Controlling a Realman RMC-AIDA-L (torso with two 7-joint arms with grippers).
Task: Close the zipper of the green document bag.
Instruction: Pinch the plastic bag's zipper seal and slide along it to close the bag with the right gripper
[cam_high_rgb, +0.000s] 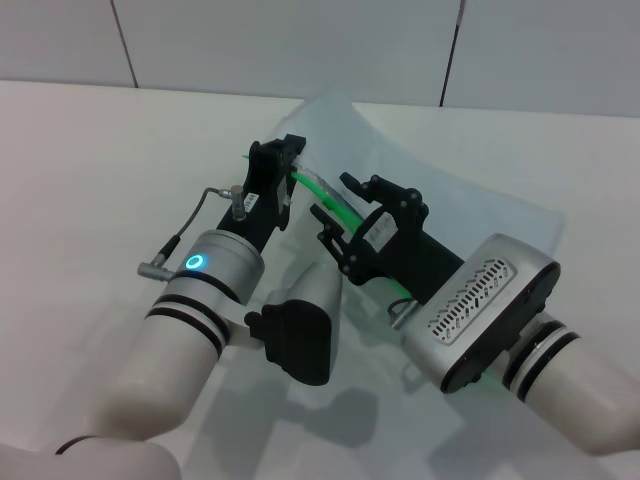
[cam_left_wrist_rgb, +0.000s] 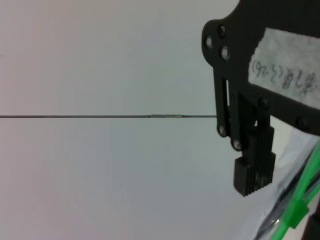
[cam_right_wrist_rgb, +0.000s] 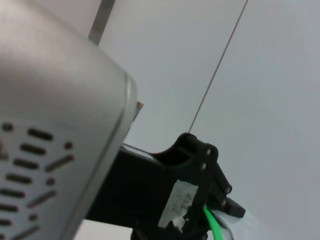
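Left gripper (cam_high_rgb: 289, 168) sits at the far end of the zipper (cam_high_rgb: 322, 192), its fingers pressed onto the green strip and the bag edge there. Likely an anchor hold, so the strip stays taut while the other arm pulls.

Right gripper (cam_high_rgb: 335, 222) is just nearer and to the right, on the same green strip. Its fingers close around the strip, probably at the slider, which seems to show green between the open fingertips. In the left wrist view one ribbed finger (cam_left_wrist_rgb: 255, 170) hangs beside the strip; the small green lug (cam_left_wrist_rgb: 296, 212) there may be the slider tab.

Between the two grippers a short run of green strip shows, lifted off the bench (cam_high_rgb: 100, 160).

Green document bag (cam_high_rgb: 480, 215) is held up off the white bench at its zipper edge, spreading to the right and far side of both arms, zipper edge on its left side. The pouch is translucent; no contents can be made out.

The strip continues toward the near side under the right arm, out of sight.
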